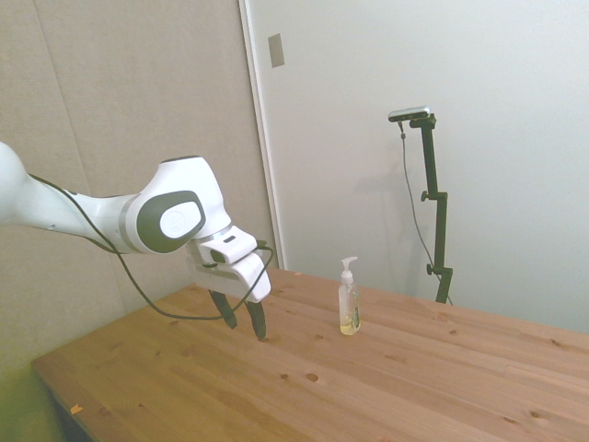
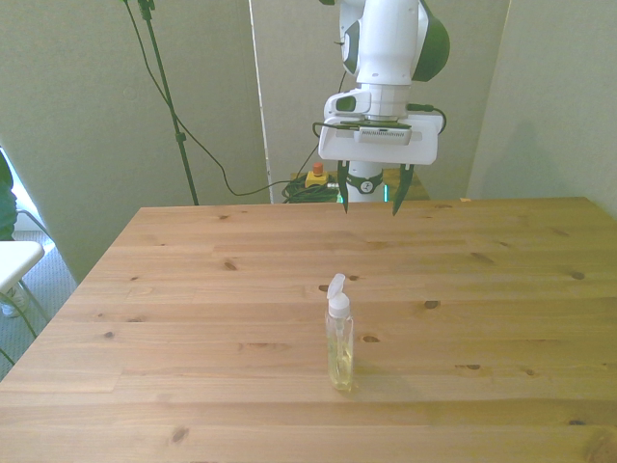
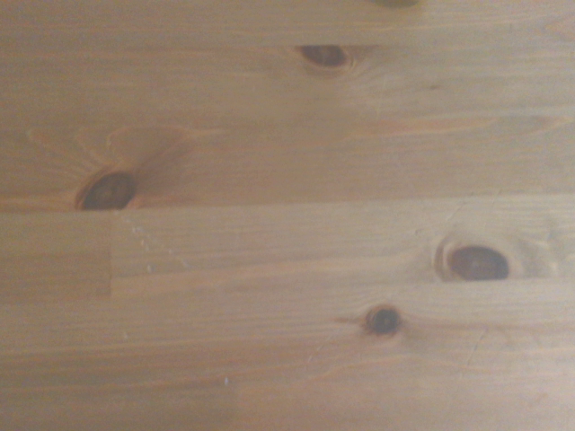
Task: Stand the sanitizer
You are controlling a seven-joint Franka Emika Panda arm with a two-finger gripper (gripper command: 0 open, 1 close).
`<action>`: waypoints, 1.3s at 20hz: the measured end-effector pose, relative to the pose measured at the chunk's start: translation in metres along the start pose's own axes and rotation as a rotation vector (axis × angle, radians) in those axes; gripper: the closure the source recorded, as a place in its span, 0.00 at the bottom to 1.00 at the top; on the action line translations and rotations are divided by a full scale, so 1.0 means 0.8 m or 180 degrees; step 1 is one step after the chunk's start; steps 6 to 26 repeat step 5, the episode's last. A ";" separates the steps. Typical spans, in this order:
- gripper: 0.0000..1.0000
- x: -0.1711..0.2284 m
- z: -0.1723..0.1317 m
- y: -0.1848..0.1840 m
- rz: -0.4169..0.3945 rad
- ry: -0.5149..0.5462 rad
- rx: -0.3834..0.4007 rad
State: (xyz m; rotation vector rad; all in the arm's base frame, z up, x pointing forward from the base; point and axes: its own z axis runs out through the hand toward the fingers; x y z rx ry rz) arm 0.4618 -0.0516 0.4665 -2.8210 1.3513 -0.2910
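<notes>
**Sanitizer upright on table, gripper clear of it**

Side view, left to right: white arm reaches in; gripper (image 1: 241,318) hangs above the wooden table (image 1: 386,387), dark fingers pointing down, spread apart, nothing between them. Right of it, well apart, the sanitizer (image 1: 349,299) stands upright on its base, white pump head on top, a little yellowish liquid at the bottom.

Front view: sanitizer (image 2: 338,336) stands near the table's middle; gripper (image 2: 369,193) is above the far edge, fingers open.

Wrist view: only knotted table planks (image 3: 269,251).
</notes>
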 end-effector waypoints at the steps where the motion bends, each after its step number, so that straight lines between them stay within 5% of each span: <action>1: 0.00 -0.005 -0.003 0.005 -0.0003 -0.0008 0.0004; 26: 0.00 -0.021 -0.011 0.020 -0.0020 -0.0093 0.0041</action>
